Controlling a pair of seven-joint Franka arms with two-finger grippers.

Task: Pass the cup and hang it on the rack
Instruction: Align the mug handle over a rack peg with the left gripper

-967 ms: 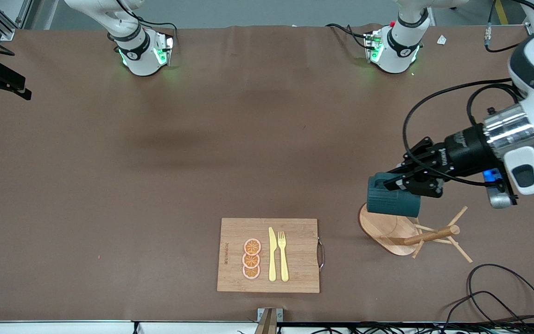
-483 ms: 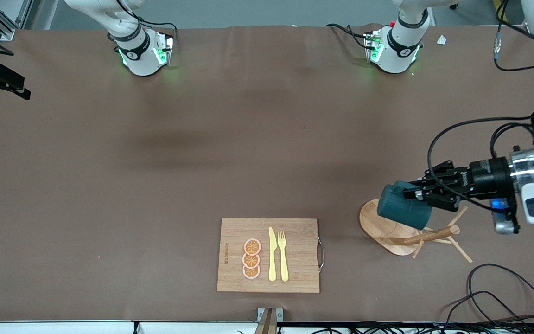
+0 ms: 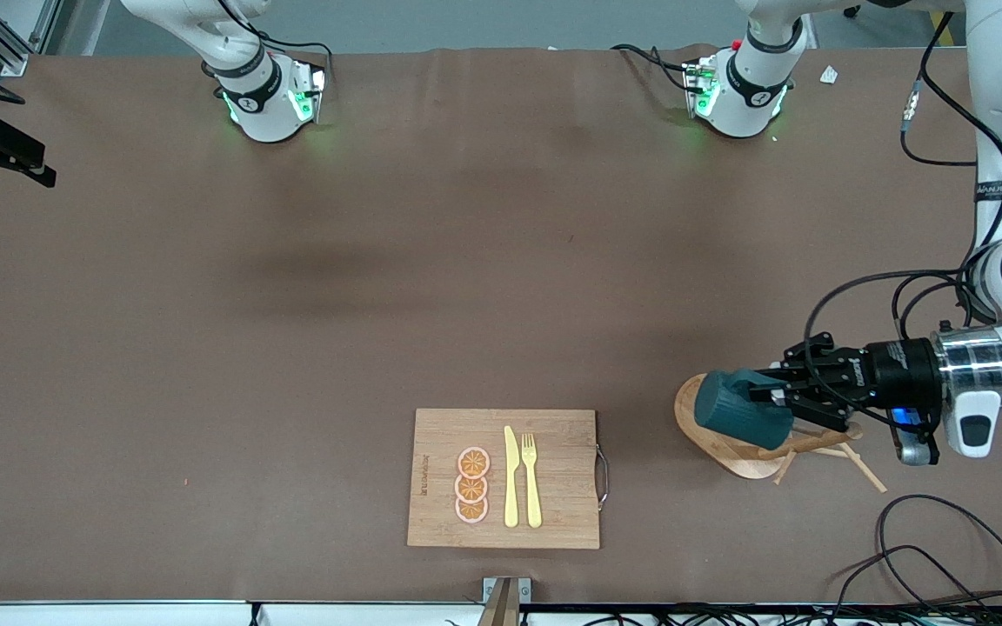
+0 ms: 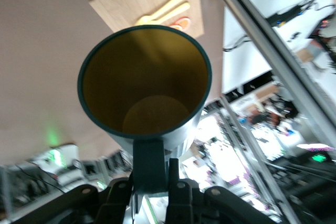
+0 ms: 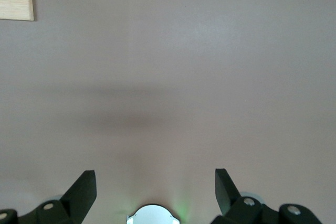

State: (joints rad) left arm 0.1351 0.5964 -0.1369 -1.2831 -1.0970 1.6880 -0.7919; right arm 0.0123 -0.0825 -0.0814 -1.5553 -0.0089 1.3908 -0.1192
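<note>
The dark teal ribbed cup (image 3: 740,407) lies on its side in the air over the rack's oval bamboo base (image 3: 703,437). Its mouth points toward the left arm's end of the table. My left gripper (image 3: 775,396) is shut on the cup's handle, just above the rack's post (image 3: 807,442) and pegs. In the left wrist view the cup's yellowish-tan inside (image 4: 144,87) fills the middle, and the handle (image 4: 149,163) sits between my left gripper's fingers (image 4: 152,174). My right gripper (image 5: 155,182) is open and empty over bare table by its own base; it waits.
A rectangular wooden cutting board (image 3: 562,478) with a yellow knife, a fork and three orange slices lies near the front edge at mid-table. A black cable (image 3: 945,543) loops on the table nearer the front camera than the rack.
My left gripper has carried the cup down and toward the rack; the cup now hangs high over the base, close to the post. The right arm has not moved.
</note>
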